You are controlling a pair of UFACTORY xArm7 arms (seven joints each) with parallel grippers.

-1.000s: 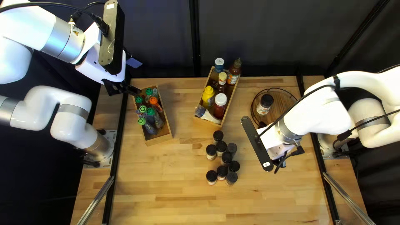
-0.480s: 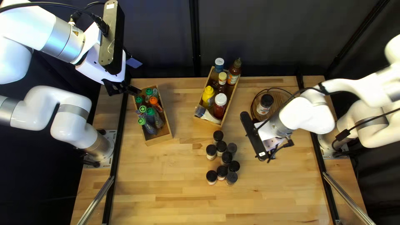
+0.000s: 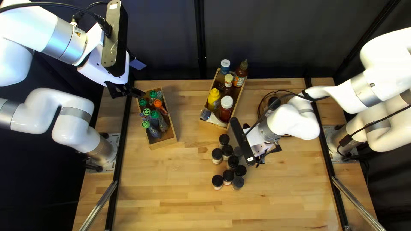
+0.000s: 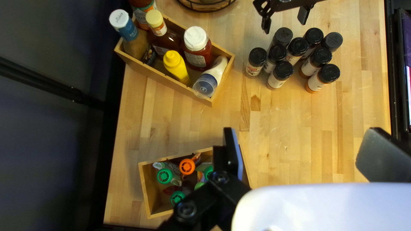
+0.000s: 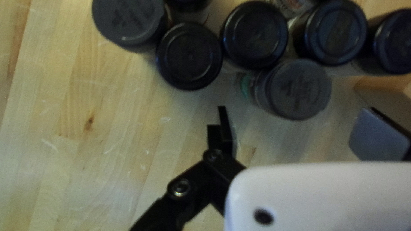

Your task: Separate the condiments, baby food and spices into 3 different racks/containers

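Spice jars: here's the action, nine of these dark-lidded spice jars (image 3: 233,161) bunched upright on the table (image 3: 171,184), and sorting them looks like the step in hand.
Right gripper: right over the bunch's edge, this right gripper (image 5: 302,128) spreads wide, nothing in its grasp.
Grey-lidded jar: just ahead of that gap at the bunch's edge sits the grey-lidded jar (image 5: 299,90), the likely pick; line up, lower, close, and mind the neighbours, they could topple.
Condiment crate: just beyond the bunch, the condiment crate (image 3: 236,108) looks filled and done.
Round rack: farther from the bunch, the round rack (image 3: 260,112) holds one jar (image 3: 273,102), surely the spices' goal.
Baby food crate: well left of the bunch, the baby food crate (image 3: 170,139) has its pouches (image 3: 158,104).
Left gripper: farthest from the bunch, the left gripper (image 4: 306,152) gapes wide, empty.
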